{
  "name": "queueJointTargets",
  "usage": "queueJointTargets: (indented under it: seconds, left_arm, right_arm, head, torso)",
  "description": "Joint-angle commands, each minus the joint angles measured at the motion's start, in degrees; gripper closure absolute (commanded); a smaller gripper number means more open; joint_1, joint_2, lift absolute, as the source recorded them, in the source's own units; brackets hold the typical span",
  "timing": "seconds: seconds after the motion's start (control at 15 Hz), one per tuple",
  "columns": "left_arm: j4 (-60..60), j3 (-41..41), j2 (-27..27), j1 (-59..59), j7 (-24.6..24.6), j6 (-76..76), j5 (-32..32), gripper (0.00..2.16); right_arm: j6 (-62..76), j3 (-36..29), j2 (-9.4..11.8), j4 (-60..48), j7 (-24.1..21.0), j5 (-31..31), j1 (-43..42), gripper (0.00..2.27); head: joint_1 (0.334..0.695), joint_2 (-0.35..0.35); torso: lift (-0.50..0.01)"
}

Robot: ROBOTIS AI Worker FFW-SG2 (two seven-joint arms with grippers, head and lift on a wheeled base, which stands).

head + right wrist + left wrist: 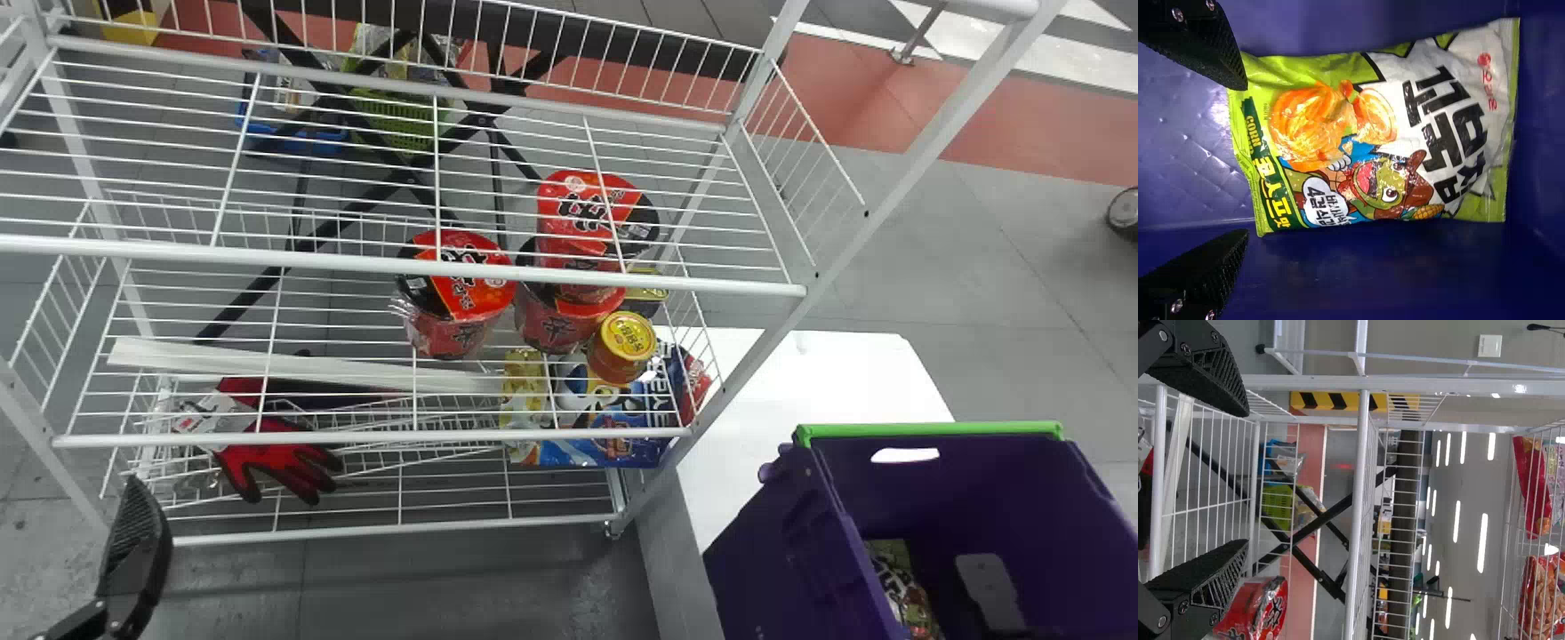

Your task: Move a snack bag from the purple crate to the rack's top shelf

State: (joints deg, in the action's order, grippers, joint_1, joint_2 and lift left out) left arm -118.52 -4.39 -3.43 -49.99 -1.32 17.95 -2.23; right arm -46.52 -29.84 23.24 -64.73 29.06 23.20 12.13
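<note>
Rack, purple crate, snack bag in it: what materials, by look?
Rack: probably steel, with a smooth white coating; thin, straight wires run between thicker bars.
Purple crate: looks like rigid moulded plastic, fairly matte, with thick walls and a cut-out handhold.
Snack bag: glossy printed film, going by the creases and bright glints; plain plastic or foil-lined, can't tell.

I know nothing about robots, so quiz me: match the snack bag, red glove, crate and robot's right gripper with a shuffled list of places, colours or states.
1. snack bag
2. red glove
3. crate
4. right gripper

A. purple, with a green edge
B. open, facing the green-and-white packet
C. on the white wire rack
D. lying inside the purple container

Right pairs: 1-D, 2-C, 3-A, 4-B
</note>
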Motion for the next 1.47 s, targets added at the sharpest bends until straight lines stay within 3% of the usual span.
queueJointTargets:
  seconds: [0.0,0.2,0.87,1.13,1.2,1.27,1.4]
  left_arm:
    - [0.0,0.2,0.0,0.0,0.0,0.0,-0.1,0.15]
    - [0.1,0.4,0.0,0.0,0.1,-0.3,-0.1,0.15]
    - [1.5,2.5,0.0,1.3,1.7,-1.0,-2.3,0.15]
    - [1.5,3.2,0.0,1.7,2.4,-1.0,-2.5,0.15]
    - [1.6,3.9,0.0,1.7,3.2,-1.0,-3.3,0.15]
    - [1.6,4.5,0.0,1.7,3.5,-1.0,-3.7,0.15]
    - [1.6,5.1,0.0,1.6,3.5,-0.9,-3.7,0.15]
  right_arm:
    - [5.1,0.0,-0.6,2.5,-3.1,-1.8,-1.1,0.04]
    - [14.2,0.1,-0.4,8.1,-7.3,-3.2,-3.6,0.04]
    - [13.0,3.6,-0.4,15.5,-8.3,-1.1,-8.7,0.05]
    - [14.4,3.6,-0.4,16.9,-9.5,-0.6,-9.0,0.29]
    - [15.8,3.6,-0.4,17.5,-8.8,-0.6,-9.0,0.47]
    - [18.4,3.6,-0.6,18.2,-8.3,-0.6,-9.0,0.84]
    - [24.6,3.1,-1.6,18.4,-7.2,-0.7,-8.4,1.81]
  head:
    - [0.695,-0.350]
    - [0.695,-0.350]
    - [0.695,-0.350]
    - [0.695,-0.350]
    - [0.695,-0.350]
    - [0.695,-0.350]
    - [0.695,-0.350]
  torso:
    - [-0.455]
    - [-0.455]
    - [-0.455]
    - [-0.455]
    - [-0.455]
    - [-0.455]
    - [-0.455]
